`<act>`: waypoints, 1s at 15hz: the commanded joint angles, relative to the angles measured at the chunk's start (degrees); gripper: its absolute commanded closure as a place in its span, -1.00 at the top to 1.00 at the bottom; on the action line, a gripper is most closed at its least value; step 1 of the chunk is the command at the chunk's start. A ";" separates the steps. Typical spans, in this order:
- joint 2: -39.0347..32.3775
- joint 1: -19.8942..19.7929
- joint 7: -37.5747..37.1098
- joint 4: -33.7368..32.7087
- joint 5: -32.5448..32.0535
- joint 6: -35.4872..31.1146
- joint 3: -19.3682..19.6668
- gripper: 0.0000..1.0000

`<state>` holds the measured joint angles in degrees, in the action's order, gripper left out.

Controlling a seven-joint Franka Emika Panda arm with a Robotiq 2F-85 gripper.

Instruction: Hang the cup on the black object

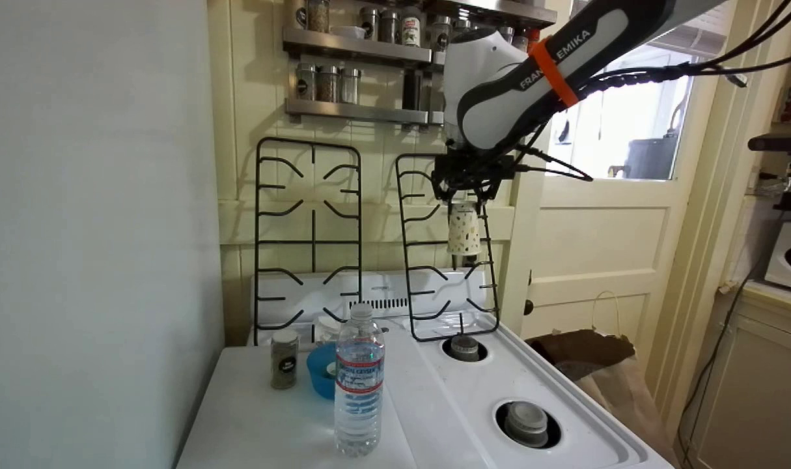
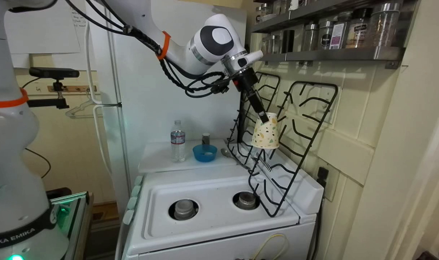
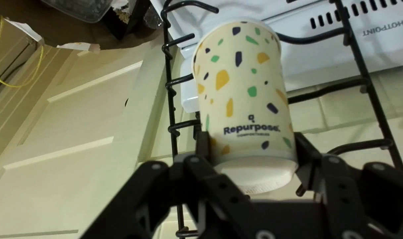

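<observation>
The cup (image 1: 464,231) is pale cream with coloured speckles and is upside down, its mouth facing down. It also shows in an exterior view (image 2: 265,136) and in the wrist view (image 3: 241,83). My gripper (image 3: 252,146) is shut on its sides near the base and holds it in the air. The black object is a stove grate (image 1: 428,243) leaning on the back of the stove; its bars also show in an exterior view (image 2: 306,154) and the wrist view (image 3: 367,83). The cup is at its front side, among the prongs. I cannot tell whether a prong is inside the cup.
A twin grate (image 1: 314,241) leans beside it. A water bottle (image 1: 359,417), a blue bowl (image 2: 205,153) and a spice jar (image 1: 284,359) stand on the stove's side. Spice shelves (image 1: 356,111) hang on the wall above. Burners (image 2: 184,209) stick up from the stove top.
</observation>
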<state>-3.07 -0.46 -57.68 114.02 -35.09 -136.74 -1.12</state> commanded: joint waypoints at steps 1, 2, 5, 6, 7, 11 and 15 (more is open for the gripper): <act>0.23 1.14 2.63 0.00 0.94 2.07 0.44 -0.27; 0.67 0.91 3.18 0.16 1.03 1.02 0.71 -0.27; 2.69 -1.03 13.44 2.06 0.86 -8.49 2.49 -0.27; 3.84 -2.00 17.63 3.01 0.79 -10.32 2.75 -0.27; 4.62 -2.46 21.52 4.17 1.76 -13.55 3.32 -0.27; 9.20 -2.10 39.89 11.52 15.14 -22.25 3.87 -0.27; 13.54 -0.05 57.24 15.47 28.73 -21.13 4.05 -0.27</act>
<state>5.67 -1.83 -11.57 125.28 -14.72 -158.59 2.25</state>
